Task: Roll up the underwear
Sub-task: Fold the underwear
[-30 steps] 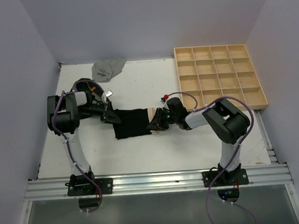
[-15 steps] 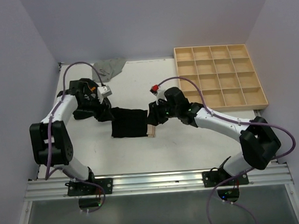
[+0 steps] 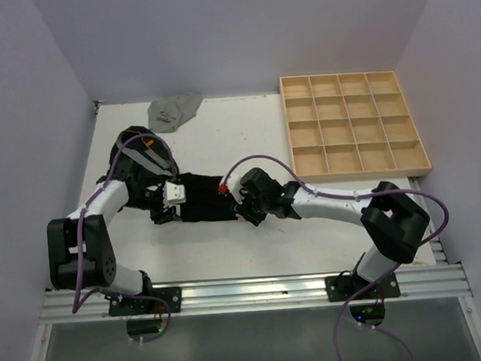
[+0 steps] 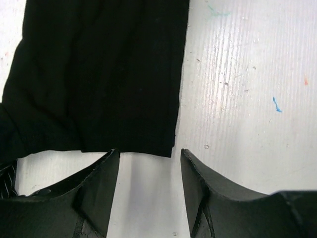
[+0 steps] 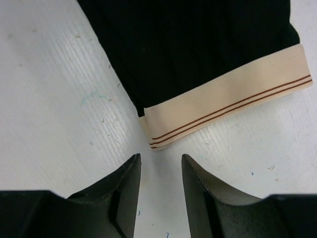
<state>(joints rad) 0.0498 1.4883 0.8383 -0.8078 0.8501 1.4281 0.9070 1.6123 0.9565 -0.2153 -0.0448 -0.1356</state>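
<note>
A black underwear (image 3: 207, 199) with a tan waistband (image 5: 233, 101) lies flat on the white table between my two grippers. The left gripper (image 3: 173, 208) is open at its left end. In the left wrist view the black cloth (image 4: 99, 74) ends just ahead of the left gripper (image 4: 148, 157), and only bare table shows between the fingers. The right gripper (image 3: 244, 208) is open at the waistband end. The right wrist view shows the waistband's corner just beyond the right gripper (image 5: 161, 159), untouched. A second, grey underwear (image 3: 174, 111) lies crumpled at the far edge.
A wooden grid tray (image 3: 353, 126) with several compartments stands at the back right. Grey walls close in the table on the left, back and right. A metal rail (image 3: 248, 291) carrying both arm bases runs along the near edge.
Both grippers have opened and let go of the black underwear's ends. Both grippers have risen a little and turned, and the cloth now lies flat on the table.
</note>
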